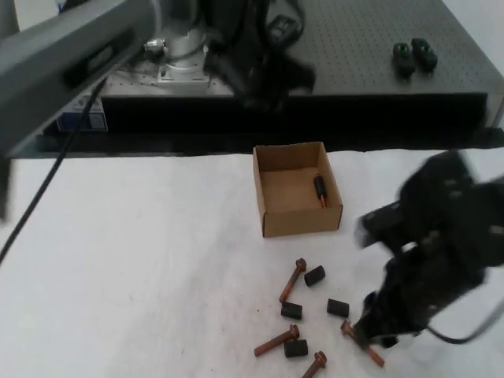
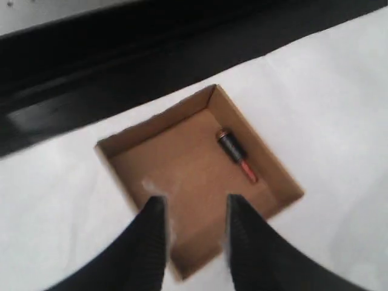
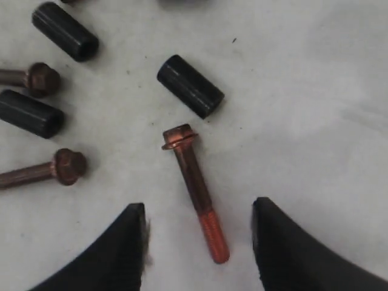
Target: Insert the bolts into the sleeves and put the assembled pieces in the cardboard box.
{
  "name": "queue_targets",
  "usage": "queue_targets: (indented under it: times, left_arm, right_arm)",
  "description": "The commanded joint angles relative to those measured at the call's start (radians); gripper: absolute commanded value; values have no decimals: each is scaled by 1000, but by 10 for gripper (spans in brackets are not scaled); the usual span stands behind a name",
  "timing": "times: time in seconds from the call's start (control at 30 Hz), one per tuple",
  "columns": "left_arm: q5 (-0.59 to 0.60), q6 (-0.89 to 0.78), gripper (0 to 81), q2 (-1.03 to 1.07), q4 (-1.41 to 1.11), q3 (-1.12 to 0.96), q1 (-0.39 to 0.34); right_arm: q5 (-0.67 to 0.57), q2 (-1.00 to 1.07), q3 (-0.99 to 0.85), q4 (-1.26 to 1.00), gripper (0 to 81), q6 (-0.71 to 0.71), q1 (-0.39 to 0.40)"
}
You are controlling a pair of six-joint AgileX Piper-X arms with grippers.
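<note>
Site: laboratory bench | Evidence: black perforated breadboard table (image 1: 370,35) behind white-covered worktop (image 1: 134,260); loose cable (image 1: 47,185) trailing across

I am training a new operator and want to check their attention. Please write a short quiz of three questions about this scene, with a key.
1. True or false: the cardboard box is empty.
2. How many loose black sleeves lie on the white cloth?
3. What lies on the cloth between the fingers of the open right gripper? A) a black sleeve B) a copper-coloured bolt C) nothing

Key: 1. False, one assembled piece lies in it. 2. Four. 3. B.
</note>
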Motion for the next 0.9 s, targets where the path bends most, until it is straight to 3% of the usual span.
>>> queue_targets:
  times: [0.0, 0.07, 0.27, 0.5, 0.57, 0.67, 0.87]
  left_arm:
    - [-50, 42, 240, -224, -136, 399, 5]
    - [-33, 47, 240, -292, -197, 521, 5]
    - [25, 146, 249, -377, -238, 716, 5]
    - [210, 210, 386, -371, -215, 824, -4]
    - [212, 259, 398, -371, -206, 837, -23]
    - [212, 330, 398, -371, -186, 840, -69]
    - [165, 437, 398, -340, -167, 840, -184]
  right_arm:
    - [-19, -33, 1, 5, 385, -18, -8]
    - [19, 14, -18, 1, 365, -17, 7]
    - [48, 90, -33, -12, 184, -32, 20]
    - [48, 97, -33, -67, 175, -32, 22]
    - [48, 97, -33, -71, 143, -32, 22]
    - [48, 97, -33, -62, 11, -32, 9]
    - [-68, -2, -1, -19, 21, 3, -44]
